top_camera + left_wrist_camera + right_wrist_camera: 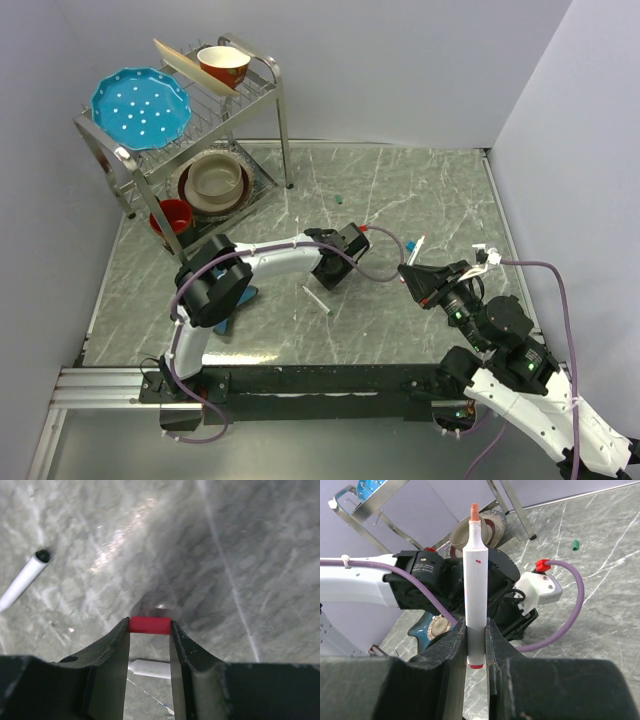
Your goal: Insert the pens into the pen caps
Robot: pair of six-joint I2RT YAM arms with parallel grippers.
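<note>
The grey marble table [400,330] carries a metal dish rack [228,95] with plates and bowls at its far left corner, well apart from the work. Both arms reach toward the middle of the table, so the two parts can meet in the air between them.

The left arm [270,258] stretches across to the right, and the left gripper [149,630] is clenched on a red cap [149,625], which lies crosswise between the fingertips above the table. I cannot tell which way its open end faces.

The right gripper [475,630] grasps a white pen [475,570] near its red tail end. The barrel stands straight out from the jaws, with the reddish tip aimed toward the far side of the table. This probably leaves most of the pen free to slide into the cap. The tip colour suggests this pen belongs with that cap.

A spare pen [316,300] lies on the table below the left gripper. Another pen [22,582] with a dark tip lies off to the side in the left wrist view. A small green cap [341,199] sits alone further back, not yet matched to a pen.
</note>
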